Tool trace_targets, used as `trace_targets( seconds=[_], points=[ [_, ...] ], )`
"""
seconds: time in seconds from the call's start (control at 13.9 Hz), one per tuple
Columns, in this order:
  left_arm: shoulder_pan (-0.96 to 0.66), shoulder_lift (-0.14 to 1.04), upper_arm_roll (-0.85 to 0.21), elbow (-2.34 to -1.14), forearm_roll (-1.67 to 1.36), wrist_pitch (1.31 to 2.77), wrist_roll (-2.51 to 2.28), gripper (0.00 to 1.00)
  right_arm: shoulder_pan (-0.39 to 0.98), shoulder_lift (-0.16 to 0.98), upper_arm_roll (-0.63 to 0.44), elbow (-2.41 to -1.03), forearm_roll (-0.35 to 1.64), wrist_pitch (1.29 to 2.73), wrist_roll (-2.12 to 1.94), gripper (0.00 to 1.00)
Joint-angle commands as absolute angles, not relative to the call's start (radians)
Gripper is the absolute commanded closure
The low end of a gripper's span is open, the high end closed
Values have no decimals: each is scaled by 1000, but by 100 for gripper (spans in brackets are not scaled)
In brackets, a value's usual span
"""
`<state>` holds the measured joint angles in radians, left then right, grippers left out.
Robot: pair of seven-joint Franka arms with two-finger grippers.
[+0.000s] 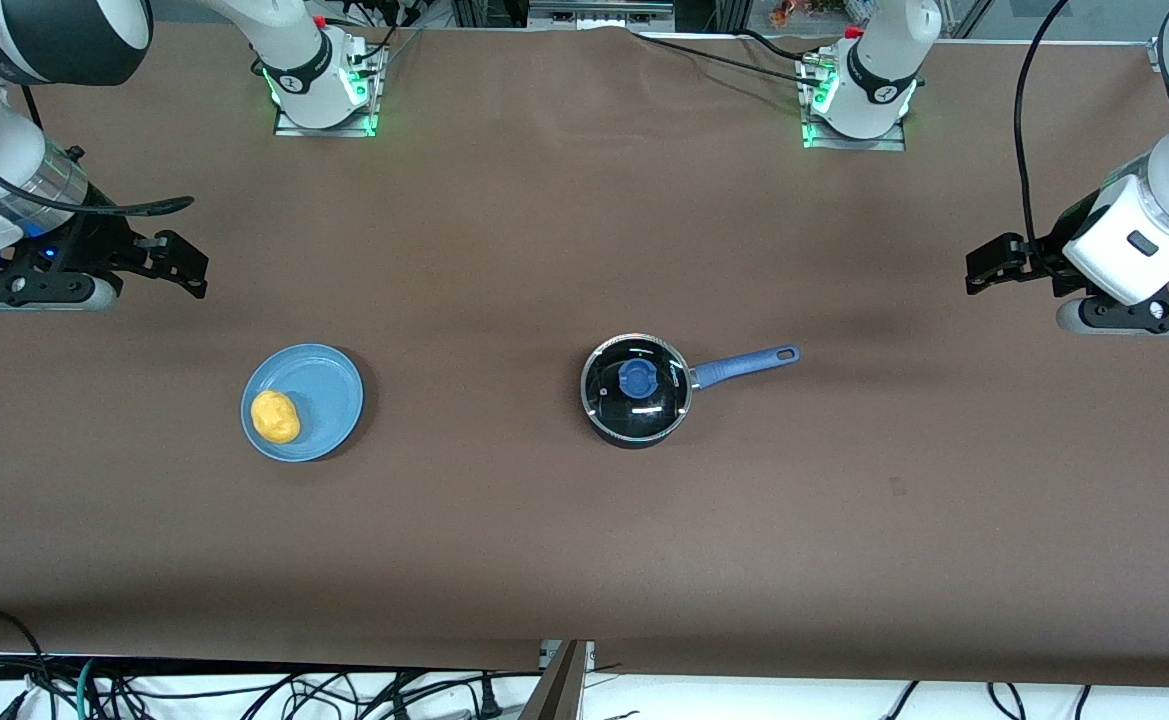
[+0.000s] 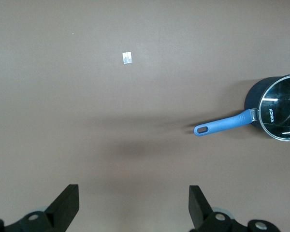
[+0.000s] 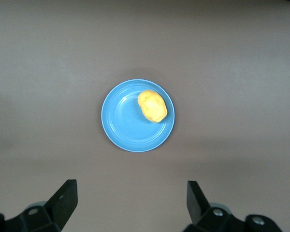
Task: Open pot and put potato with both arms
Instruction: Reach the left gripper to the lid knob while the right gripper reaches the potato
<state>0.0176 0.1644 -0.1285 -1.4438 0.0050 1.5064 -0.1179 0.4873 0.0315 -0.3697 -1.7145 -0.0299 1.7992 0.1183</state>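
The small round black saucepan (image 1: pixel 636 390) sits near the middle of the brown desk (image 1: pixel 584 540), its clear glass lid (image 1: pixel 637 388) seated on the rim and its long blue handle (image 1: pixel 744 366) pointing toward the left arm's end. The small oval yellow-orange potato (image 1: pixel 275 417) lies well apart from it, toward the right arm's end, resting on a flat light-blue plate (image 1: pixel 329 395) close to that plate's rim.

The left gripper (image 2: pixel 134 205) hangs over bare desk at its own end, fingers (image 2: pixel 67 203) spread wide and empty. The right gripper (image 3: pixel 130 203) hangs over the desk near the plate, fingers (image 3: pixel 65 199) likewise wide apart and holding nothing.

The lid's blue knob (image 1: pixel 638 379) is small and rounded, so an off-centre pinch would likely slip off it or tilt the lid against the rim. A pull on the lid could also drag the light pot along. The smooth potato may roll under a closing grip, or push the plate sideways. If both arms converged over the pot, they could collide.
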Motion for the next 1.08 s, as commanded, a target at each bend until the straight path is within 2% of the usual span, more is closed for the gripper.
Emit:
trace_targets(
  seconds=[0.0, 0.36, 0.79, 0.94, 1.01],
  points=[
    [31, 144, -130, -1451, 0, 1500, -114, 0, 482, 25, -370, -1727, -21, 1809, 118, 0],
    [12, 182, -140, -1453, -20, 1537, -143, 0, 480, 46, -373, -1724, -21, 1816, 114, 0],
    [-173, 406, -222, -1451, -45, 1868, -521, 0, 483, 95, -368, -1709, -35, 1827, 113, 0],
    [-240, 463, -221, -1447, -20, 1952, -602, 0, 485, 171, -370, -1707, -32, 1832, 123, 0],
    [-279, 516, -222, -1406, 35, 1982, -644, 0, 479, 231, -373, -1701, -17, 1832, 111, 0]
  ],
)
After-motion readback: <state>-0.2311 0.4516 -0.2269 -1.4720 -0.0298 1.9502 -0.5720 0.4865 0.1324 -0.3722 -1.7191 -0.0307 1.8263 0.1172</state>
